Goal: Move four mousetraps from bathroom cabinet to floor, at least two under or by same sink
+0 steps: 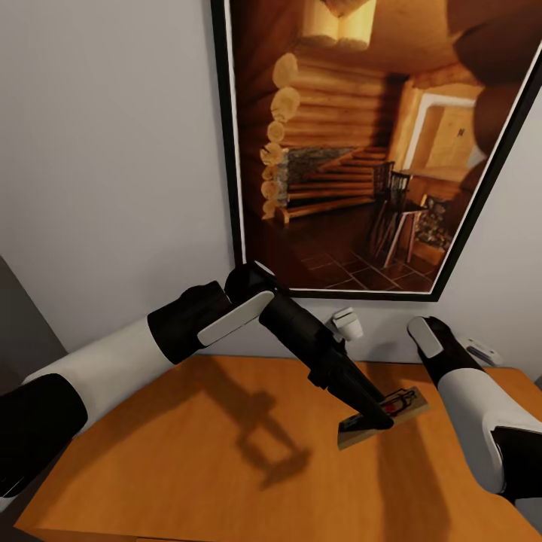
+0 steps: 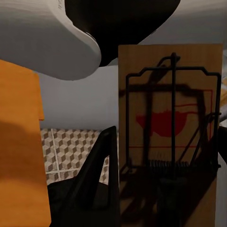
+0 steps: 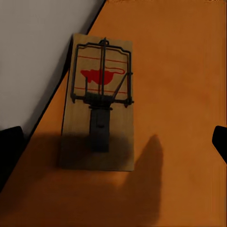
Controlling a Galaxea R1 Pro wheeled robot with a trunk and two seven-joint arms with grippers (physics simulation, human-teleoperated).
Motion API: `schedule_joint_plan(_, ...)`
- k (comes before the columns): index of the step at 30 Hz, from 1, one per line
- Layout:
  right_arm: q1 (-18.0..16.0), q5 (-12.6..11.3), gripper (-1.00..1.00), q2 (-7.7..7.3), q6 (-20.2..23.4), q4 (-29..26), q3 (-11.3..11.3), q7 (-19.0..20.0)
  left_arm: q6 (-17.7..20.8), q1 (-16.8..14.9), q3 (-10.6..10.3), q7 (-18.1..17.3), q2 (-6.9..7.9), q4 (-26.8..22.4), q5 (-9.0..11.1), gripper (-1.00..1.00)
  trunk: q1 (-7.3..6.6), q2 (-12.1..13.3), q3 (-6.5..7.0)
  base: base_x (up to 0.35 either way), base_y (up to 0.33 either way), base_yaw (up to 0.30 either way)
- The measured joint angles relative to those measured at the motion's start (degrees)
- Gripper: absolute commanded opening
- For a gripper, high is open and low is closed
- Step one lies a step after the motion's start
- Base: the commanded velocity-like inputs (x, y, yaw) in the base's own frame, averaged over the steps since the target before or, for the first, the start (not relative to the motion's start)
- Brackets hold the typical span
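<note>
1. My left arm reaches forward and down over the cabinet (image 1: pixel 188 452), its pincer (image 1: pixel 374 414) pinching a mousetrap (image 1: pixel 406 406) held tilted above the top.
2. That trap is tan wood with dark wire and a red mark.
3. My right pincer looks spread above a second mousetrap (image 3: pixel 97 123) lying flat on the cabinet top.

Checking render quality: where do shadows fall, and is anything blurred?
Head view: the left arm's shadow darkens the orange-brown wooden cabinet top. Left wrist view: wire-bar shadows cross the flat tan wooden mousetrap. Right wrist view: soft shadow beneath another mousetrap; mild softness throughout.
</note>
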Motion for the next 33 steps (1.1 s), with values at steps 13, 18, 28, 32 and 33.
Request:
schedule_joint_plan(13, -0.82, -0.31, 1.00, -2.03, 1.19, 5.55, -0.13, 5.60, -0.09, 0.03, 0.00, 0.00, 0.03, 0.00, -0.03, -1.00, 0.00, 0.00, 0.00, 0.000, 0.000, 0.000)
schedule_joint_plan(18, -2.68, -0.24, 1.00, -3.24, 9.19, 7.11, -0.44, 9.17, -0.09, 0.02, 0.00, 0.00, 0.00, 0.00, -0.03, -1.00, 0.00, 0.00, 0.00, 0.000, 0.000, 0.000)
schedule_joint_plan(28, -3.89, -0.34, 1.00, -5.23, 10.72, 9.48, -0.50, 10.97, -0.09, 0.04, 0.00, -0.01, -0.01, 0.06, -0.08, -1.00, 0.00, -0.01, 0.01, 0.000, 0.000, 0.000)
schedule_joint_plan(32, -3.93, -0.37, 1.00, -5.31, 10.58, 9.65, -0.52, 11.01, -0.10, 0.06, 0.00, 0.00, 0.06, 0.07, -0.11, -1.00, -0.01, -0.01, 0.02, 0.000, 0.000, 0.000)
schedule_joint_plan(33, -3.93, -0.37, 1.00, -5.37, 10.57, 9.68, -0.56, 11.01, -0.10, 0.07, 0.00, -0.02, 0.07, 0.08, -0.09, -1.00, 0.00, -0.01, 0.02, 0.000, 0.000, 0.000)
